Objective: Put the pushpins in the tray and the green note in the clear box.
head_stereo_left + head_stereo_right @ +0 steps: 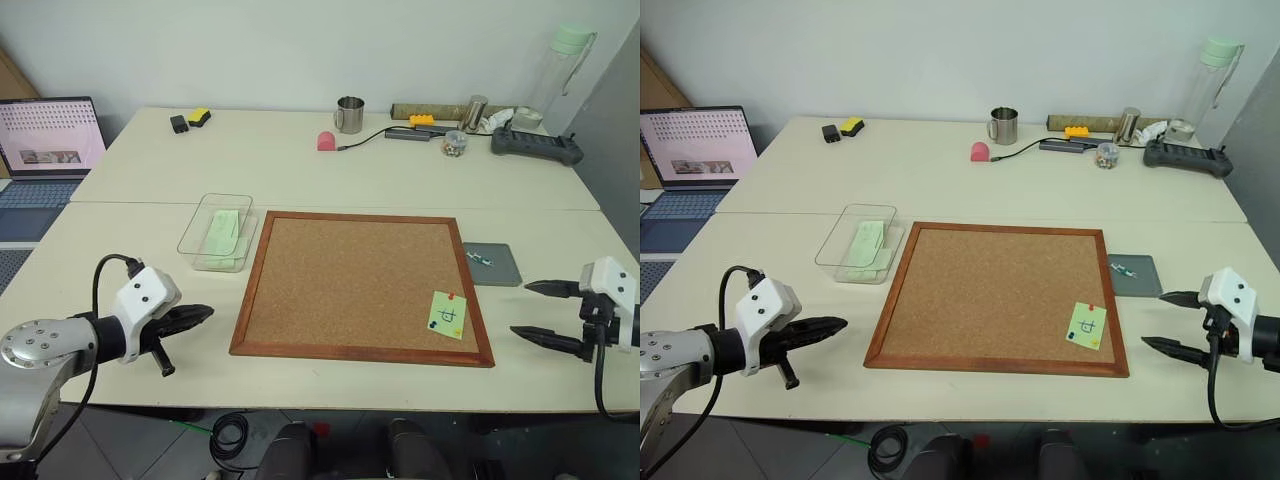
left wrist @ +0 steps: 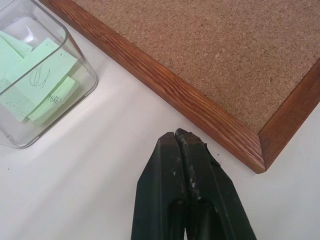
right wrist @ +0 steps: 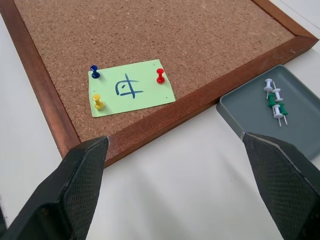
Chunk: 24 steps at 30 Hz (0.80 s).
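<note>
The green note (image 3: pixel 131 87), marked with a dark handwritten character, is pinned near the front right corner of the corkboard (image 1: pixel 360 280). A red pushpin (image 3: pixel 160 75), a blue pushpin (image 3: pixel 94 71) and a yellow pushpin (image 3: pixel 98 101) hold it. The grey tray (image 1: pixel 492 264) lies just right of the board with a few white and green pins (image 3: pixel 274 99) in it. The clear box (image 1: pixel 217 231) stands left of the board with pale green notes inside. My right gripper (image 1: pixel 520 309) hovers open to the right of the note and in front of the tray. My left gripper (image 1: pixel 205 315) is shut and empty near the board's front left corner.
Along the table's far side stand a metal mug (image 1: pixel 349 114), a pink object (image 1: pixel 326 141), a small jar of colourful bits (image 1: pixel 454 144), a black device (image 1: pixel 535 146), a bottle (image 1: pixel 566 62) and cables. A laptop (image 1: pixel 48 140) sits at the far left.
</note>
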Available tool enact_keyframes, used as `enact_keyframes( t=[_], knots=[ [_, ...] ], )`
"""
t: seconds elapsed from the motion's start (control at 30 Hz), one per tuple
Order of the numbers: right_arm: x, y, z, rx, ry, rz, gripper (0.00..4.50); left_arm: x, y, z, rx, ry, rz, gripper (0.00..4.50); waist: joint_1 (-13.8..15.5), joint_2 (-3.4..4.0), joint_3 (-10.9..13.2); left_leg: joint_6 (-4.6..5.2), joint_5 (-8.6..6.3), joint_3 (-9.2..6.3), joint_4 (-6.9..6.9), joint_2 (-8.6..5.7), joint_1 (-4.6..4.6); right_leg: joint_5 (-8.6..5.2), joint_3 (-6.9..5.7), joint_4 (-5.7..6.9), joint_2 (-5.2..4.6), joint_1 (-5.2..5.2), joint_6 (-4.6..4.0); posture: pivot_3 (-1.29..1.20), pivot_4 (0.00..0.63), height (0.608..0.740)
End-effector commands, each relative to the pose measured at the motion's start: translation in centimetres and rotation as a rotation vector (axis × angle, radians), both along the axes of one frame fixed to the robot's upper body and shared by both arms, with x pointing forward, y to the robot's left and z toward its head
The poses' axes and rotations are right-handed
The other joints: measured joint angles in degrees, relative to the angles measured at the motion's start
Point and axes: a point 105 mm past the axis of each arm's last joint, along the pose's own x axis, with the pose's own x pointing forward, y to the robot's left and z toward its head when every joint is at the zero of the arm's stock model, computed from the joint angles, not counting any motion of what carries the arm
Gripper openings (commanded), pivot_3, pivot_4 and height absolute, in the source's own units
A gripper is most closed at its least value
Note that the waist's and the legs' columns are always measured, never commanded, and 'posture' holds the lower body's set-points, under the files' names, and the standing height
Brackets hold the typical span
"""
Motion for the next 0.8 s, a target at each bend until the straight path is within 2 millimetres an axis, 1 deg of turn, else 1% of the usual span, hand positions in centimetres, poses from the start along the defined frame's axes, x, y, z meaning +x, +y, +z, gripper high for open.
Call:
enact_keyframes(
  t=[0.03,0.37,0.8],
  knots=[
    [0.17,-0.32,1.20,-0.016,-0.052,-0.006,4.44,0.33,-0.32,0.89,-0.018,-0.036,-0.025,0.00,0.00,0.00,0.00,0.00,0.00,0.00,0.00,0.00,0.00,0.00,0.00,0.00,0.00,0.00,0.00,0.00,0.150,0.740],
    [0.06,-0.78,1.61,-0.030,-0.056,-0.014,4.44,0.57,-0.10,0.70,-0.004,-0.031,-0.012,0.00,0.00,0.00,0.00,0.00,0.00,0.00,0.00,0.00,0.00,0.00,0.00,0.00,0.00,0.00,0.00,0.00,0.150,0.740],
    [0.27,-0.68,1.61,-0.034,-0.060,-0.007,4.44,0.80,0.10,0.91,-0.020,-0.038,-0.001,0.00,-0.01,0.00,0.00,0.00,0.00,0.00,0.00,0.00,0.00,0.00,0.00,0.00,0.00,0.00,0.00,0.00,0.150,0.740]
  ],
)
